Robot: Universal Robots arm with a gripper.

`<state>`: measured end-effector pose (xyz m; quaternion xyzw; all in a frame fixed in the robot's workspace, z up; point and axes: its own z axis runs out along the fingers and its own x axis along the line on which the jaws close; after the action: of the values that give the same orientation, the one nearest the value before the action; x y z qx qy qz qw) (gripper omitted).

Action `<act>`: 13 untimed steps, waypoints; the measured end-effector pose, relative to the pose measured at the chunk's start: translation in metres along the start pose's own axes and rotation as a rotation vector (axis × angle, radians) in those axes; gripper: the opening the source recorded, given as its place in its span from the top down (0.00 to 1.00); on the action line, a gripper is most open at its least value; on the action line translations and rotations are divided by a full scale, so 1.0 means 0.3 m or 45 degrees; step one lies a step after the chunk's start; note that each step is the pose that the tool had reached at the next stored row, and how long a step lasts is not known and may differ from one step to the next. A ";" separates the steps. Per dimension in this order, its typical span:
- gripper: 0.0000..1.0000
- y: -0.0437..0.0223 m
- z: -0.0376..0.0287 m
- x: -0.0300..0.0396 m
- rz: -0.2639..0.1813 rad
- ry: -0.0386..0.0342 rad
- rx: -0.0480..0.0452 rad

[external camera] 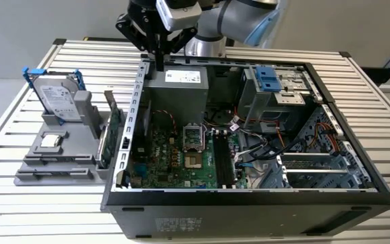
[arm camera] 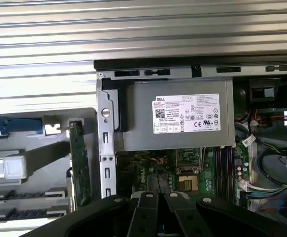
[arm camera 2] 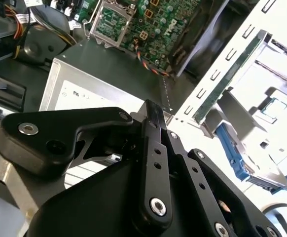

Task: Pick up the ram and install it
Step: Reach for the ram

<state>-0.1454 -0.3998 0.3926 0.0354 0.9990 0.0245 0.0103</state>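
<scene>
**Status.** The end effector (external camera: 160,62) hangs at the top centre of the exterior view. It is over the rear corner of the open computer case (external camera: 138,127), just above the power supply (external camera: 174,96). Its fingers are pressed together, and we see nothing between them.

We take the ram (external camera: 103,147) to be in the two long low slots at the front of the grey holder (external camera: 53,165). The holder sits on the tabletop (external camera: 46,208) at the exterior view's left. The ram is just beside the taller green card (external camera: 116,119). The memory slots (external camera: 222,160) on the board look empty, so we judge the pick not yet done.

**Procedure for a clean pick, in our judgement:**
1. Spread the fingers before descending.
2. Set the finger faces parallel to the ram's long edge.
3. Grip at mid-length so the ram lifts level.
4. Keep clear of the green card and the case wall, which both stand near the grasp.
</scene>
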 end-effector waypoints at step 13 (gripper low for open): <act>1.00 -0.008 -0.002 0.077 0.000 0.0000 0.000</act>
<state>-0.1686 -0.4006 0.3926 0.0354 0.9990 0.0246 0.0103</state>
